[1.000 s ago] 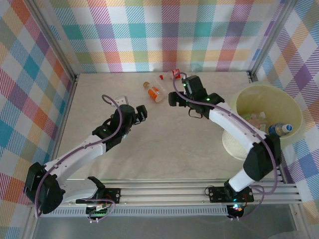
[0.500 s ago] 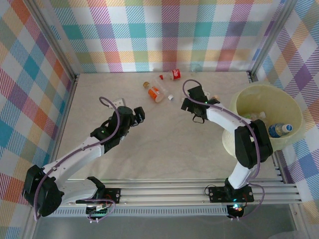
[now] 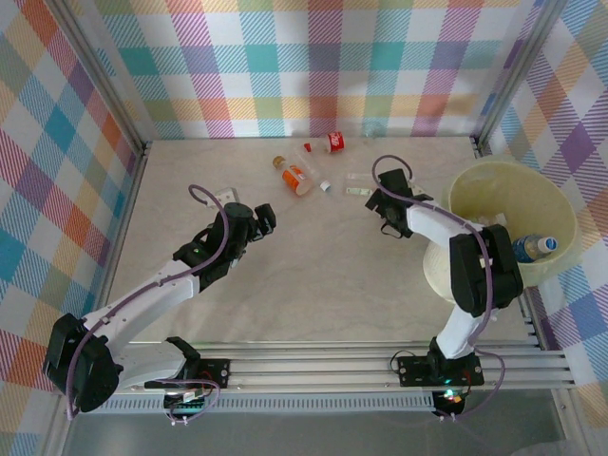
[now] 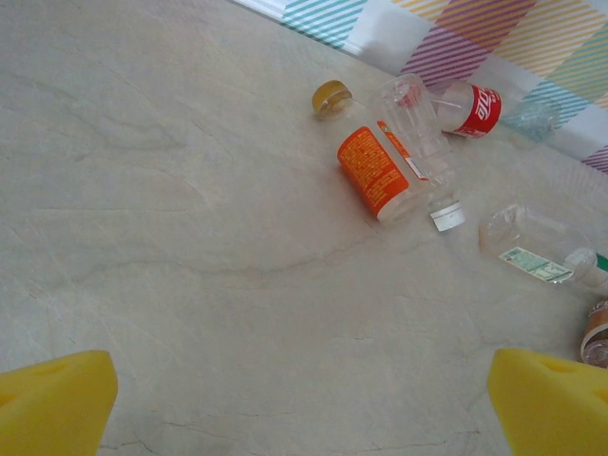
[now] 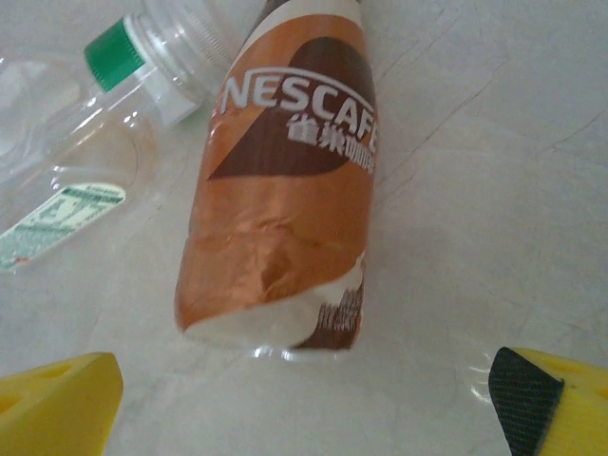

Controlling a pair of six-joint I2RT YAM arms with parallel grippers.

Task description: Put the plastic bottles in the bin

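Note:
Several plastic bottles lie near the table's far edge. An orange-labelled bottle [image 4: 373, 171] lies next to a red-labelled bottle [image 4: 467, 107], with a clear crushed bottle [image 4: 532, 247] to their right. My left gripper [image 3: 263, 220] is open, well short of them, its yellow fingertips [image 4: 53, 404] over bare table. My right gripper [image 5: 309, 408] is open just behind a copper-brown Nescafe bottle [image 5: 285, 199] lying on its side. Beside that is the clear bottle with a green cap [image 5: 114, 52]. The cream bin [image 3: 560, 214] stands at the right, with a blue-capped bottle [image 3: 532, 248] inside.
An amber cap [image 4: 331, 98] is on the orange-labelled bottle and a white cap [image 4: 446, 217] is on the clear bottle beside it. Checked walls close in the table on three sides. The right arm's forearm [image 3: 437, 223] runs beside the bin's left rim.
My right gripper has swung right and nearer, away from the orange-labelled bottle and towards the bin side. The left arm has hardly moved.

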